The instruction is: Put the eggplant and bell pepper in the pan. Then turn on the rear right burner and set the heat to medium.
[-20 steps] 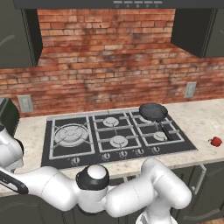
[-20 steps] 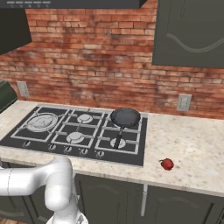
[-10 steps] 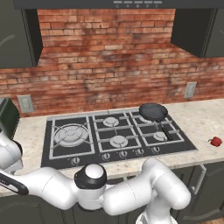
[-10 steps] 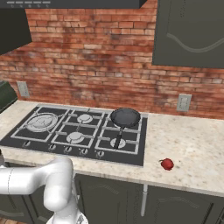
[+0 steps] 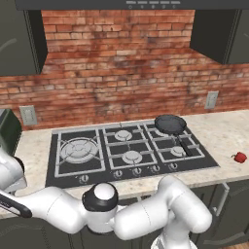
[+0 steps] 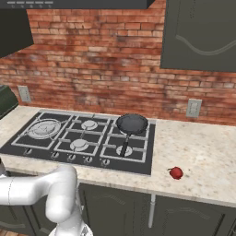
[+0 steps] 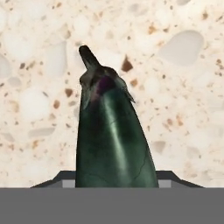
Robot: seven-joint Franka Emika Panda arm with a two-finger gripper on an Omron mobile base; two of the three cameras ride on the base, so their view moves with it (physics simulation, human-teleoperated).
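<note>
Very close in the hand view, the dark glossy eggplant [image 7: 114, 144] lies on the speckled counter [image 7: 183, 87] with its stem pointing away. My gripper [image 7: 116, 178] reaches over it, and a dark fingertip [image 7: 64, 176] presses against each side of its near end. The black pan [image 5: 170, 124] [image 6: 132, 123] sits on the stove's rear right grate and hides the rear right burner. Far right on the counter lies the small red bell pepper [image 5: 240, 157] [image 6: 175, 173].
The black stove [image 5: 87, 168] [image 6: 27, 145] has a row of knobs [image 5: 136, 171] [image 6: 69, 158] along its front edge. A large ringed burner [image 5: 78, 148] is at its left. The brick wall carries outlets [image 5: 211, 99] [image 6: 193, 108]. A dark appliance [image 5: 8, 131] stands at the far left.
</note>
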